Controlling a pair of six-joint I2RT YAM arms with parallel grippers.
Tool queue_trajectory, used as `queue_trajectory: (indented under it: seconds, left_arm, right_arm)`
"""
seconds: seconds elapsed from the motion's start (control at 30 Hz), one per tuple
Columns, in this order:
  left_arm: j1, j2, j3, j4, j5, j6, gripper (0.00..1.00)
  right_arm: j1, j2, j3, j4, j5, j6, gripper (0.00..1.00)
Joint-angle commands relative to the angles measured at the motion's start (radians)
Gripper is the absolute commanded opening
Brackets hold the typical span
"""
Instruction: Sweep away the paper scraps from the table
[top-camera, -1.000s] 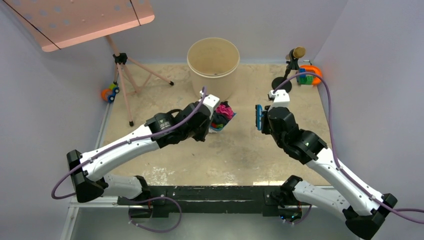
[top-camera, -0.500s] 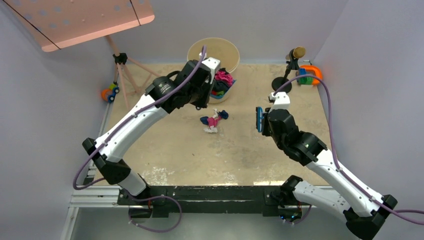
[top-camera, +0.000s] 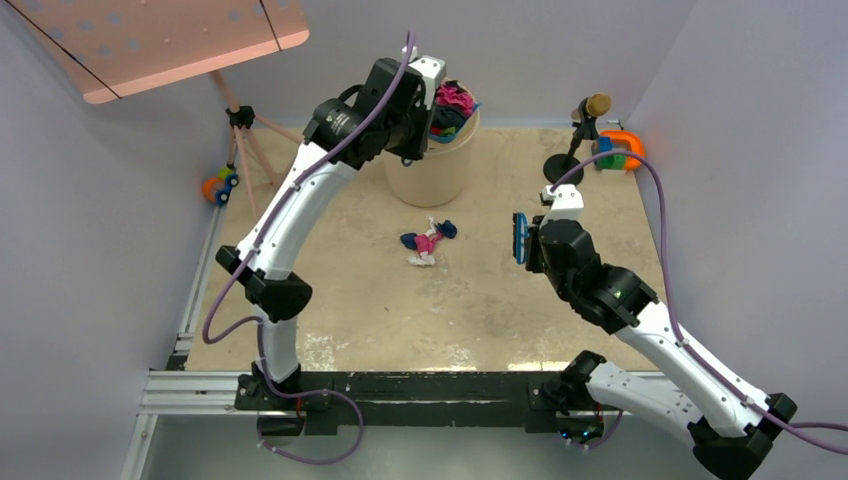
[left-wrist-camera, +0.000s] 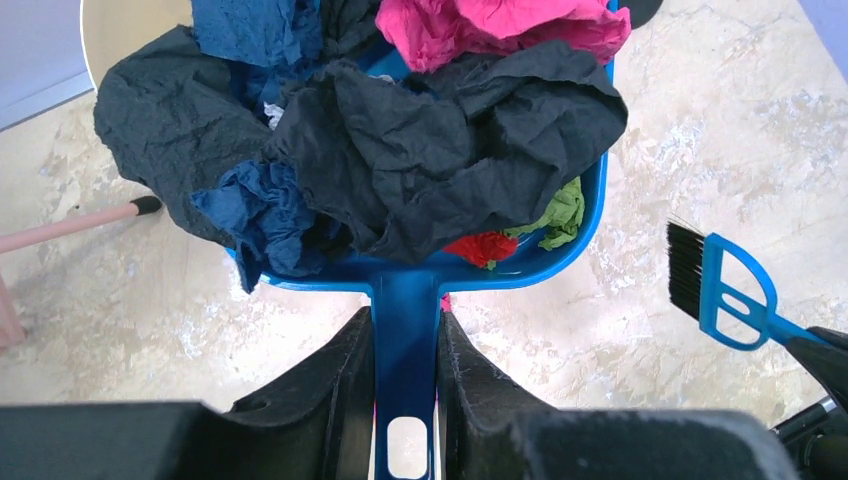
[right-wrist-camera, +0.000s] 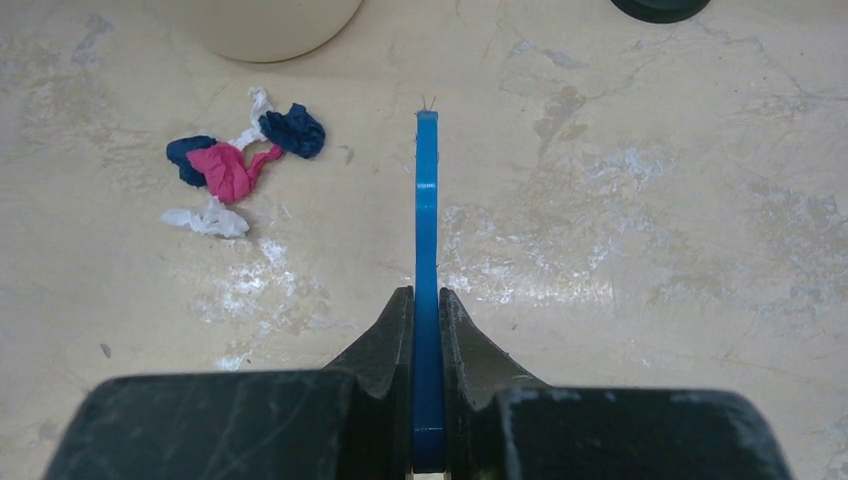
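Most of the paper scraps (left-wrist-camera: 430, 140) sit heaped in a blue dustpan (left-wrist-camera: 405, 300) that is up in the air above the far edge of the table (top-camera: 480, 300). Crumpled black, dark blue and pink sheets lie on top, with small green and red bits at the handle end. A small cluster (top-camera: 427, 243) lies flat on the tabletop near its middle, closer to the far edge than the near one and well apart from both side edges. It is a pink bit between two dark blue ones, with white shreds just beside them. The table is beige and marble-patterned with whitish scuffs, and a black rail (top-camera: 420, 385) runs along its near edge.
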Motion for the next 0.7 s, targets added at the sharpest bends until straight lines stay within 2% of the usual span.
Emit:
queue_trajectory:
  seconds: [0.0,0.1,0.23,0.37,0.53,0.67]
  left_arm:
    - [0.05,0.019,0.019,0.055,0.077,0.011,0.0]
    - [0.077,0.024,-0.073,0.147,0.143,-0.018,0.0]
    - [0.107,0.088,-0.096,0.197,0.256,-0.075,0.0]
    - [0.155,0.115,-0.127,0.241,0.385,-0.192,0.0]
    - [0.226,0.064,-0.244,0.35,0.525,-0.344,0.0]
    - [0.274,0.044,-0.321,0.463,0.696,-0.484,0.0]
  right_arm:
    - [-0.004,-0.011,0.007,-0.006,0.038,0.015,0.01]
    - [-0.005,-0.012,0.008,-0.008,0.038,0.017,0.01]
    - [-0.004,-0.009,0.019,-0.016,0.038,0.017,0.01]
    - [-0.004,-0.013,0.028,-0.028,0.038,0.022,0.01]
    - [-0.005,-0.021,0.022,-0.032,0.036,0.026,0.01]
    - [-0.005,-0.017,0.022,-0.025,0.025,0.027,0.01]
